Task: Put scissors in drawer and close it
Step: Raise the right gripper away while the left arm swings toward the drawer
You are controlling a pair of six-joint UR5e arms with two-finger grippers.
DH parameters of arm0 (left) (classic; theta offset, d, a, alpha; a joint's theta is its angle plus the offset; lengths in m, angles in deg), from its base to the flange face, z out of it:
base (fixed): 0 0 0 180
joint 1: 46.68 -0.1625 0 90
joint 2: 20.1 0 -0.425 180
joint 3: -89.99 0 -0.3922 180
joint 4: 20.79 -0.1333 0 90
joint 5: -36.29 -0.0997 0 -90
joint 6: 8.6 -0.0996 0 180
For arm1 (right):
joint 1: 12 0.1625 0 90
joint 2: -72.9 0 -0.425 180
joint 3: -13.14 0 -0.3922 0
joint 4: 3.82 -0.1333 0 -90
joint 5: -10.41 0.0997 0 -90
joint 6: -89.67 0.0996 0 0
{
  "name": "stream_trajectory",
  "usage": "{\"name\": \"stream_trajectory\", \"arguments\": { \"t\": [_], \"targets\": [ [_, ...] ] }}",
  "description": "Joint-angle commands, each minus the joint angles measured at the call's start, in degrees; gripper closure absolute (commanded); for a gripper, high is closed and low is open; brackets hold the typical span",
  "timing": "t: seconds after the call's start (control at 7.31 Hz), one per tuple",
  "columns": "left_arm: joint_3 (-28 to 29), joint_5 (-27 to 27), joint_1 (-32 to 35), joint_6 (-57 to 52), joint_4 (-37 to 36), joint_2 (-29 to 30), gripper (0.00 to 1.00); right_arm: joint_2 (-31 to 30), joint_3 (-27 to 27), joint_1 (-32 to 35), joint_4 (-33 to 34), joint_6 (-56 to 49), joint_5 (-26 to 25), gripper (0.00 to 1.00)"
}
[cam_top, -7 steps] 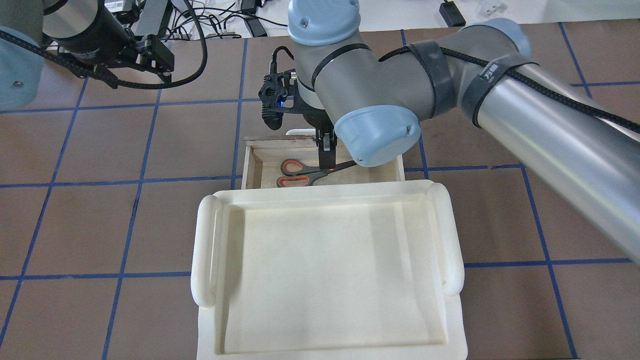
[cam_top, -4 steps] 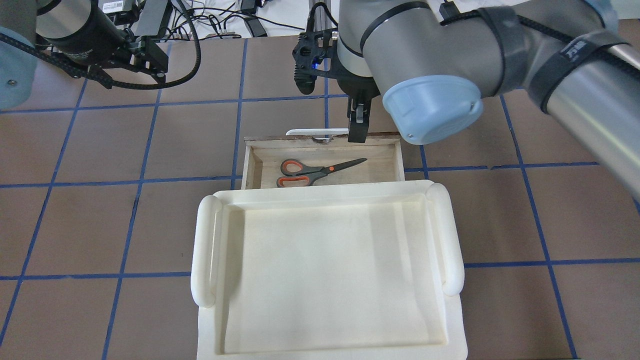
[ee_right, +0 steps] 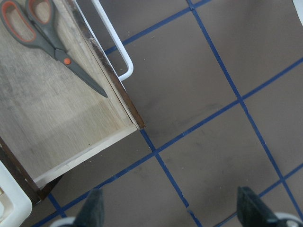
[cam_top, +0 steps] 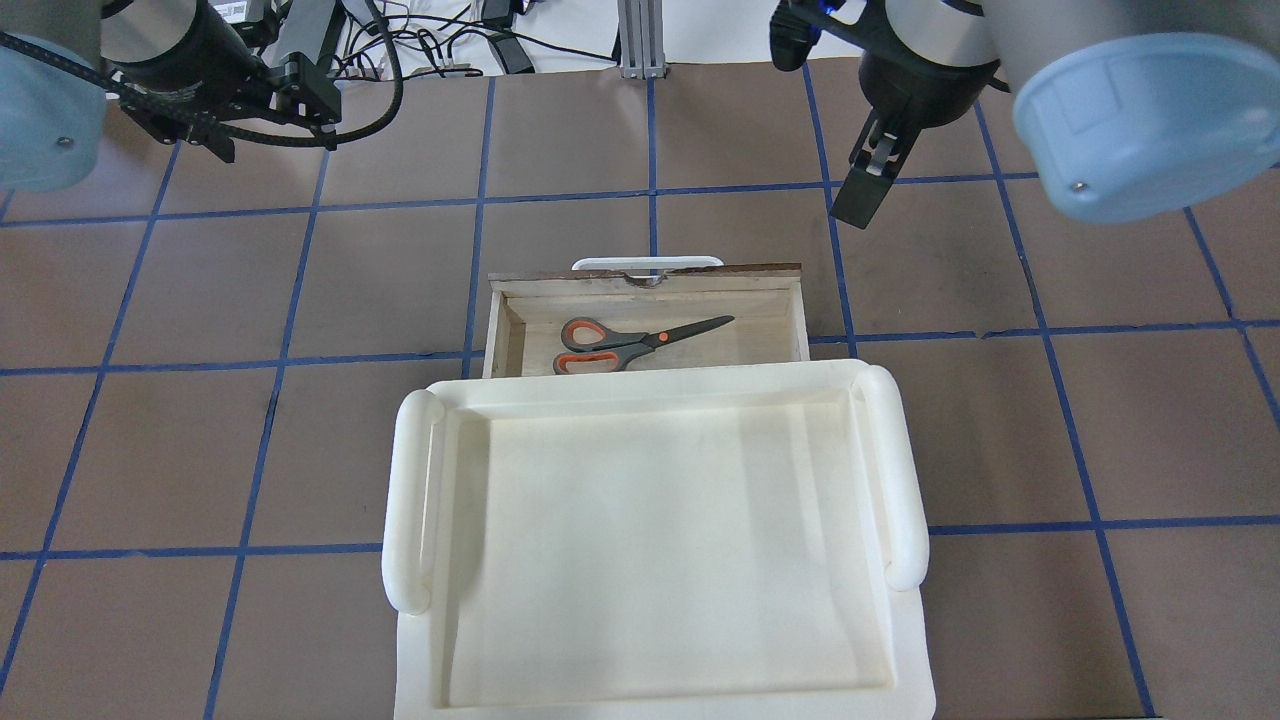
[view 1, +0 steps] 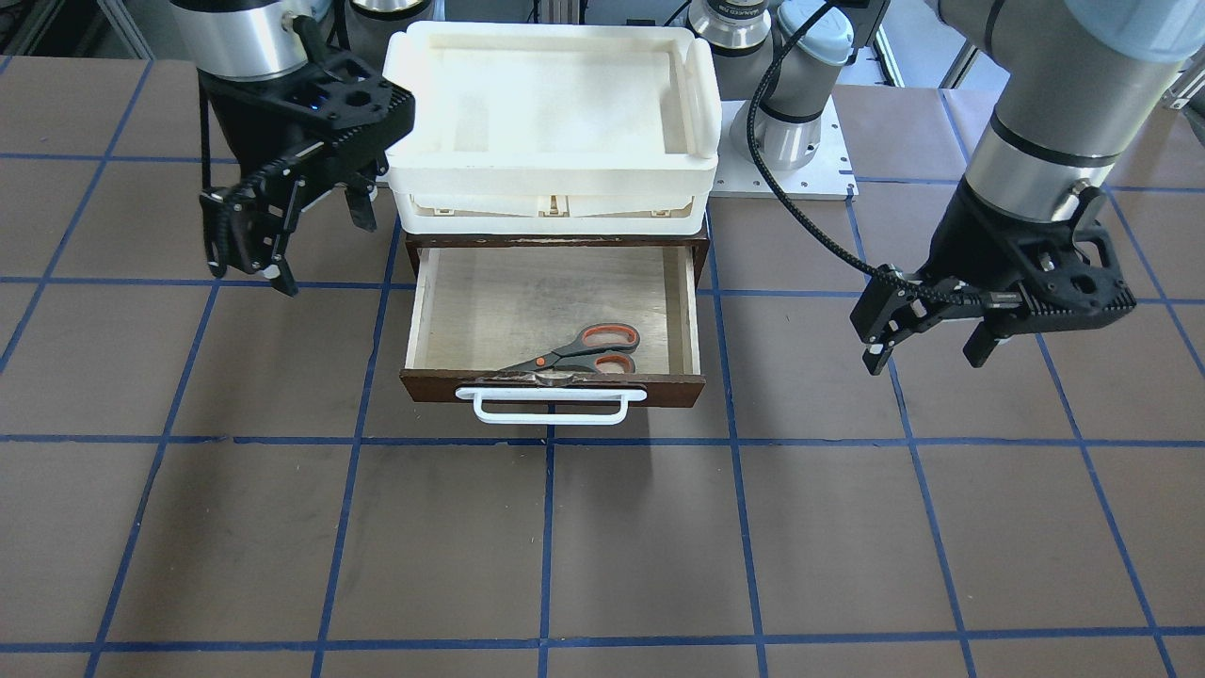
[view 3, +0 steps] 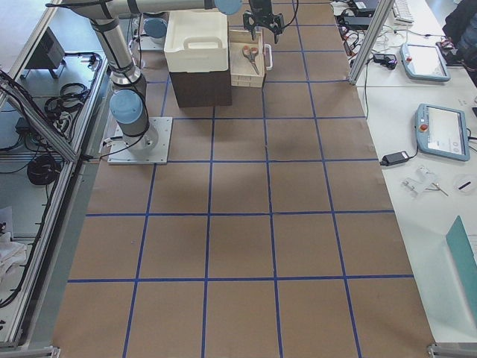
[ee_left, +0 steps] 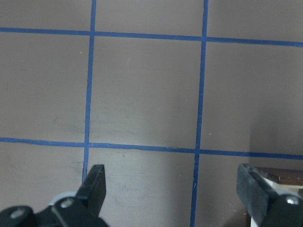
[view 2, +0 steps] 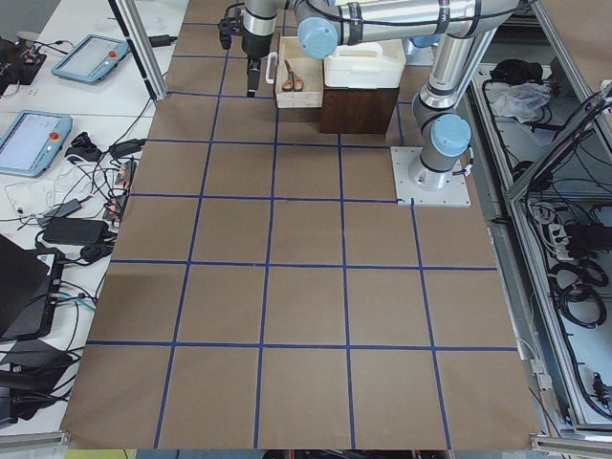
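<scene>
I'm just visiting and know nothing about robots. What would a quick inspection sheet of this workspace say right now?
Surface: brown table mat with blue grid lines.
Job's things: scissors lie flat inside the drawer, which is pulled open; nothing touches its white handle.
Clutter: white tray on the cabinet above the drawer, nothing seen in it.
Grippers: left gripper and right gripper both open and empty, above the mat either side of the drawer.
Cables: black cable along the left arm; loose leads beyond the mat.
Surroundings: touchscreen pendants on side tables.
</scene>
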Motion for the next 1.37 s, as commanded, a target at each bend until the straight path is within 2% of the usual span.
{"name": "stream_trajectory", "arguments": {
  "t": [0.0,0.14,0.41,0.68,0.96,1.23],
  "targets": [
    [5.24,0.07,2.70,0.85,-0.32,5.69,0.00,-2.61,0.02,-3.09,-2.61,7.76,0.14,0.00],
    [8.74,-0.37,4.02,1.03,0.37,8.94,0.00,-3.32,0.02,-3.35,-2.35,13.26,-0.04,0.00],
    [12.55,-0.81,7.62,3.03,3.18,13.52,0.00,-4.81,-0.15,-6.94,-5.49,15.60,-0.48,0.00],
    [12.73,-1.77,11.40,5.07,3.19,15.64,0.00,-6.66,-0.15,-10.90,-8.67,18.64,0.14,0.00],
    [13.08,-0.30,13.43,4.12,0.75,16.79,0.00,-7.89,-0.51,-10.74,-11.21,26.73,0.75,0.00],
    [13.35,-0.54,16.50,4.81,-0.50,19.41,0.00,-9.21,-0.59,-10.56,-13.94,39.89,1.19,0.00]
  ]
}}
